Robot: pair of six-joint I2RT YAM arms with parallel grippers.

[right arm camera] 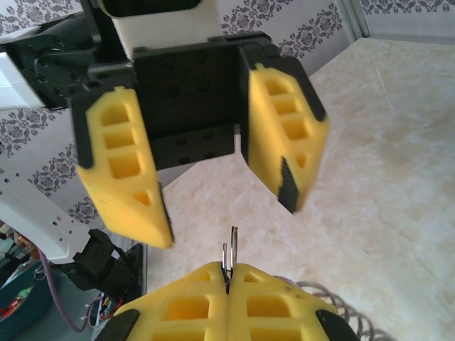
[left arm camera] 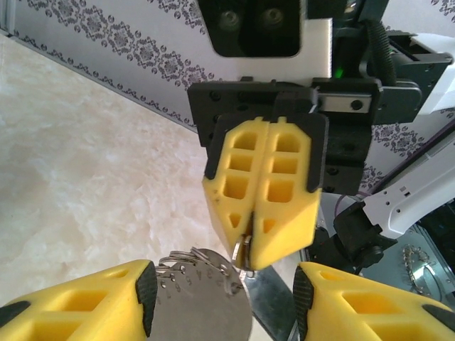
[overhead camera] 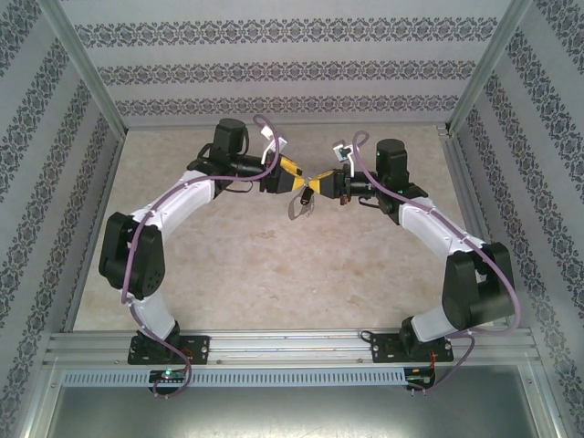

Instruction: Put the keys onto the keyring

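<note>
Right gripper [right arm camera: 229, 268]: its jaws are squeezed tight on a thin metal edge of the keyring [right arm camera: 230, 250].

Left gripper [right arm camera: 226, 222]: its jaws stand apart and grasp nothing.

Where the keyring is: it is up in the air above the middle of the table [overhead camera: 274, 274]. It sits right where the two grippers meet nose to nose.

What sits at the left gripper: a round silver piece [left arm camera: 202, 305] lies between the left gripper's own fingers [left arm camera: 85, 305]. A few small rings [left arm camera: 178, 259] sit at its top. It looks close to one finger and apart from the other.

Why held this way: I think the right gripper holds the keyring steady and off the table. Then the left gripper can work on it from the other side, so its jaws wait apart, one on each side.

Which way it points: the pinched edge pokes out of the right jaws, straight toward the left gripper.

Long side: from above, the keyring [overhead camera: 300, 206] runs from the pinch toward the near edge of the table. It leans a little to the left arm's side. I think it hangs down.

Coil: a springy wire coil [right arm camera: 341, 312] lies just beside the right fingers.
</note>
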